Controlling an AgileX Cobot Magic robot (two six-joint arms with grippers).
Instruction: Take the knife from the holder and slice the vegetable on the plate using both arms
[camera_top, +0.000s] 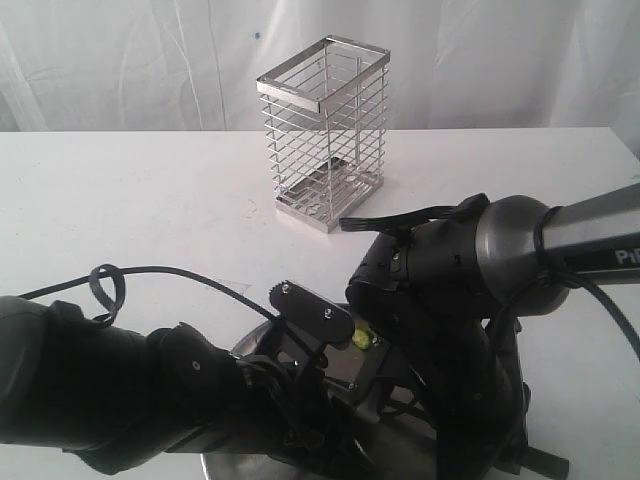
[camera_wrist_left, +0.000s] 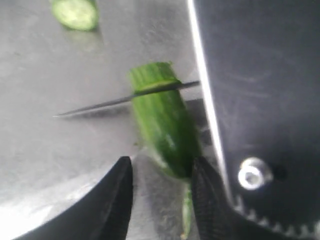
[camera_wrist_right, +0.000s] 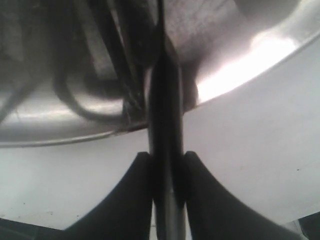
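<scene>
The dark green cucumber (camera_wrist_left: 165, 125) lies on the shiny steel plate (camera_wrist_left: 60, 150). The thin black blade of the knife (camera_wrist_left: 100, 105) lies across the cucumber near its cut end. A cut slice (camera_wrist_left: 75, 12) lies farther off. My left gripper (camera_wrist_left: 162, 185) is open and straddles the cucumber's stem end: one finger (camera_wrist_left: 207, 200) touches it, the other stands apart. My right gripper (camera_wrist_right: 167, 170) is shut on the knife handle (camera_wrist_right: 167, 125) over the plate's rim (camera_wrist_right: 250, 65). The wire holder (camera_top: 325, 140) stands at the back with nothing in it.
In the exterior view both black arms crowd over the plate (camera_top: 225, 465) at the front, hiding most of it. A bit of green (camera_top: 358, 338) shows between them. A black gripper body with a screw (camera_wrist_left: 255, 125) sits close beside the cucumber. The white table (camera_top: 120, 200) surrounds it all.
</scene>
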